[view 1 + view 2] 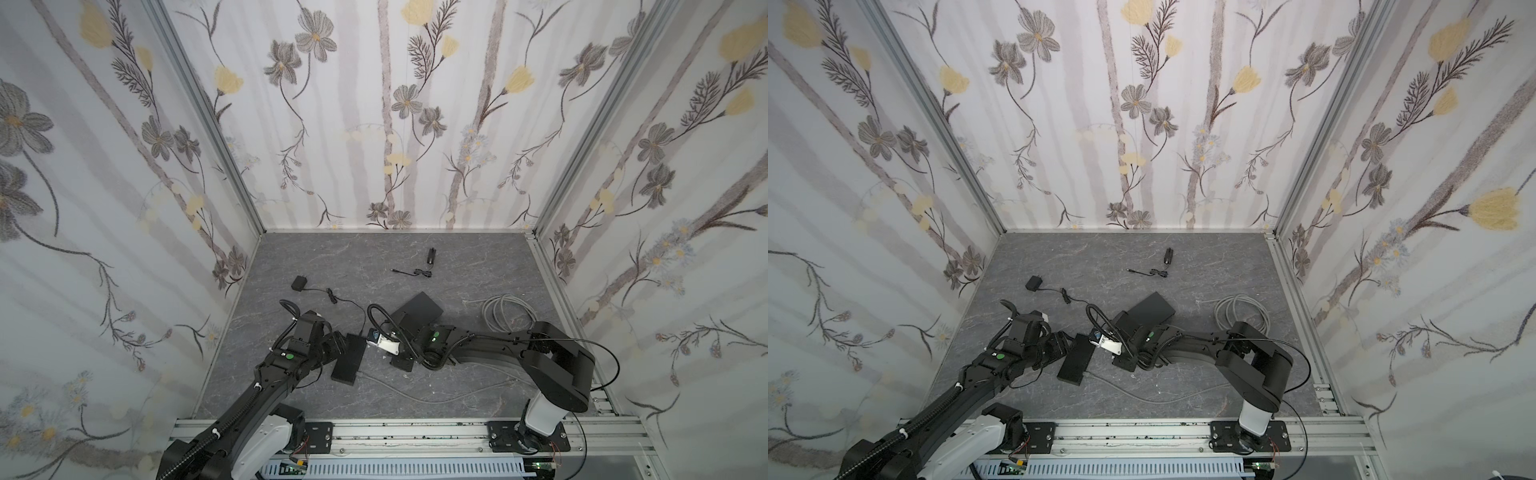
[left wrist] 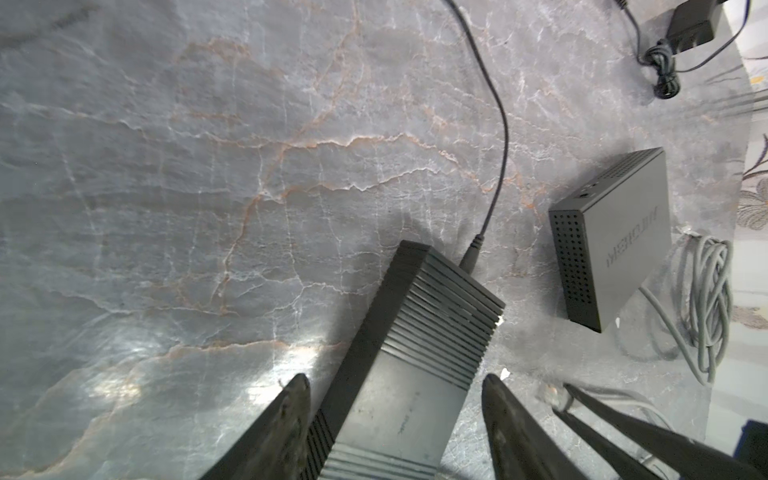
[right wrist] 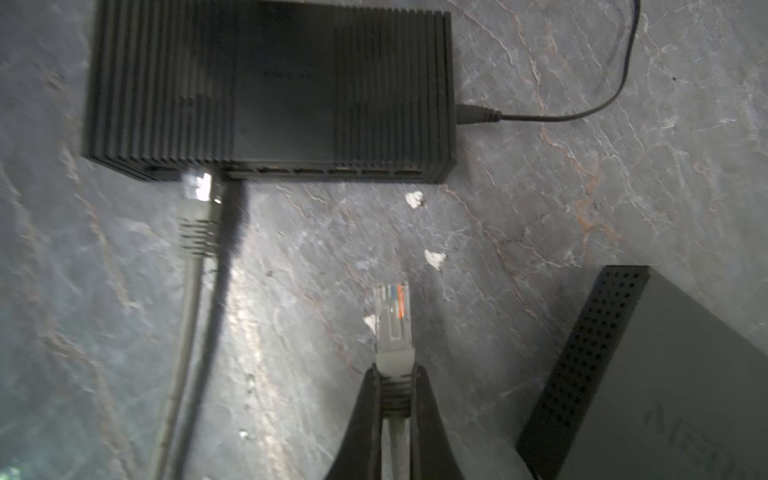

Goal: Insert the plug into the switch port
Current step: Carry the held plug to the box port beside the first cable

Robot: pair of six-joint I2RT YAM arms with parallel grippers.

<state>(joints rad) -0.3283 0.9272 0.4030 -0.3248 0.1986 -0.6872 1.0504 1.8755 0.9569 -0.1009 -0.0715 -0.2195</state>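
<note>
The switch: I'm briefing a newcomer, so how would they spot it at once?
On the grey marbled table, find the left gripper. The switch is the long black box it straddles; unlike the perforated box nearby, it has ribbed ends and a grey cable plugged in.

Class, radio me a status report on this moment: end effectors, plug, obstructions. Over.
Right end effector shut on plug, short of switch ports. Left end effector open, straddling switch. Grey cable occupies one port.
</note>
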